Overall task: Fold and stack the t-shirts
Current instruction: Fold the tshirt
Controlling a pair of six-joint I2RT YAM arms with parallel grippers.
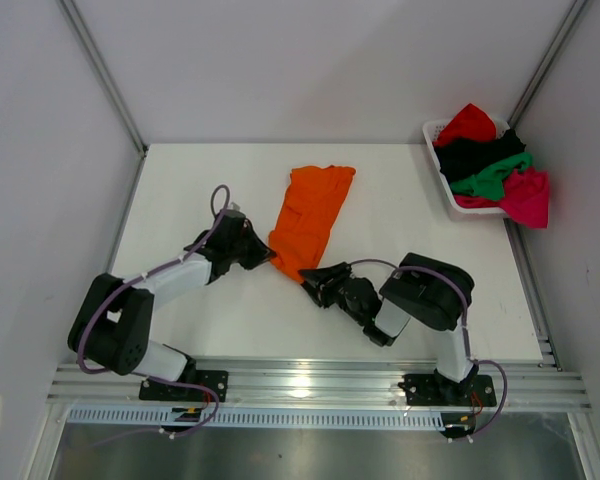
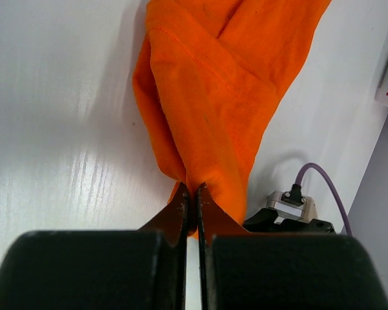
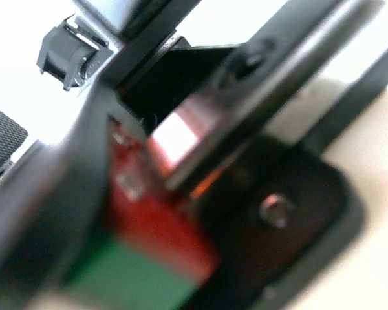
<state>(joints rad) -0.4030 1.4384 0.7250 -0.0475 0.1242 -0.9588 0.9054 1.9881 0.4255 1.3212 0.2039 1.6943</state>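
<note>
The orange t-shirt (image 1: 310, 215) lies bunched in a long strip at the middle of the surface (image 1: 200, 180), its narrow end pointing toward the near edge. The left jaws are closed tight on that near end, with cloth pinched between them. The right jaws sit just beside the same tip, on its right. Their wrist view is blurred, so I cannot tell how wide they stand or whether they hold anything. The right arm (image 1: 425, 290) and its purple cable (image 2: 323, 177) crowd the space there. At the far right corner, one white basket (image 1: 448, 190) holds four t-shirts: red (image 1: 468, 122), black (image 1: 472, 155), green (image 1: 492, 175) and magenta (image 1: 528, 195), the last spilling over its side. Five t-shirts in all, two arms.
</note>
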